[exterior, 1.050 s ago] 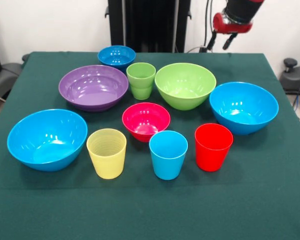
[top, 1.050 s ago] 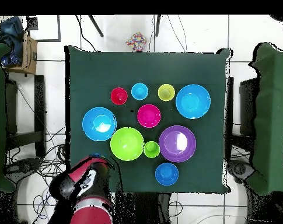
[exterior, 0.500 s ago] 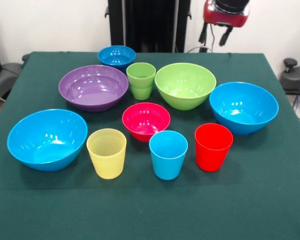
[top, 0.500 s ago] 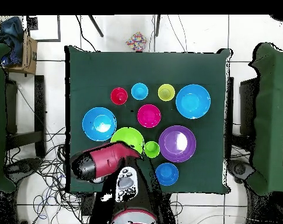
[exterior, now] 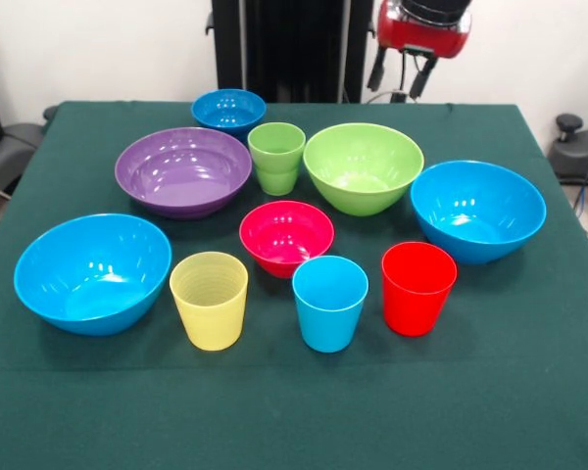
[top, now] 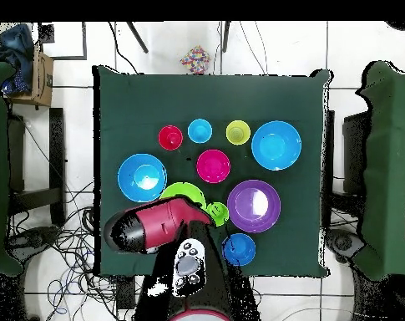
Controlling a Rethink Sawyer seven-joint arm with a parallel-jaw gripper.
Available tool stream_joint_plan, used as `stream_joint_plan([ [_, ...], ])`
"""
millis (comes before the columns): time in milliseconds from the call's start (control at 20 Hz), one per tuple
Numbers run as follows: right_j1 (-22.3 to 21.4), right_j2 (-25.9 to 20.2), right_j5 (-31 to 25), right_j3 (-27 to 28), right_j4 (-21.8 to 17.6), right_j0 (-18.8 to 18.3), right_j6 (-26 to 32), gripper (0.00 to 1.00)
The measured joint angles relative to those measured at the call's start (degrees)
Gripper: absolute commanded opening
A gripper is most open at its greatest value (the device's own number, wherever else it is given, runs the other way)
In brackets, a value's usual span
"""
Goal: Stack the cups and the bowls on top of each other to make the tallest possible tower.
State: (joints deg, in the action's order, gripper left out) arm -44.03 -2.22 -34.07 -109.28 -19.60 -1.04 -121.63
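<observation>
on your front view, working left to right across the green-clothed bench (exterior: 529, 411): at the near left sits one large light blue bowl (exterior: 92, 272), upright and on its own. behind it and a little to the right is the wide purple bowl (exterior: 183, 169), with the small dark blue bowl (exterior: 228, 109) just beyond its far rim. in the front row the pale yellow cup (exterior: 209, 299) stands just right of the blue bowl, mouth up. the green cup (exterior: 276, 157) stands near the middle, between the purple bowl and the large lime green bowl (exterior: 363, 166) — close to both. the small pink-red bowl (exterior: 286, 236) lies just in front of the green cup. next in the front row comes the light blue cup (exterior: 329, 302), then the red cup (exterior: 417, 286), both upright and slightly apart. the second large light blue bowl (exterior: 477, 209) sits at the right, near the lime green one.

nothing is stacked — every piece rests singly on the cloth, so you have no tower here.

your claw (exterior: 401, 75) hangs above the bench's far edge, just behind the lime green bowl, its two dark fingers spread apart and holding nothing. from overhead the red arm (top: 159, 226) covers part of that lime green bowl.
</observation>
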Motion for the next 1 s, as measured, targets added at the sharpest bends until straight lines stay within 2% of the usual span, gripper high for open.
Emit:
stream_joint_plan([
  [600, 0.57, -0.55, 0.01, 3.24, -0.8, -3.78, 0.01, 1.0],
  [900, 3.62, -3.56, 0.01, 4.88, -6.34, -6.4, 0.95, 1.0],
  [950, 5.02, -4.82, 0.0, 5.45, -9.38, -7.29, 2.0, 1.0],
  [1000, 5.63, -5.53, 0.0, 5.62, -10.79, -7.75, 2.71, 1.0],
])
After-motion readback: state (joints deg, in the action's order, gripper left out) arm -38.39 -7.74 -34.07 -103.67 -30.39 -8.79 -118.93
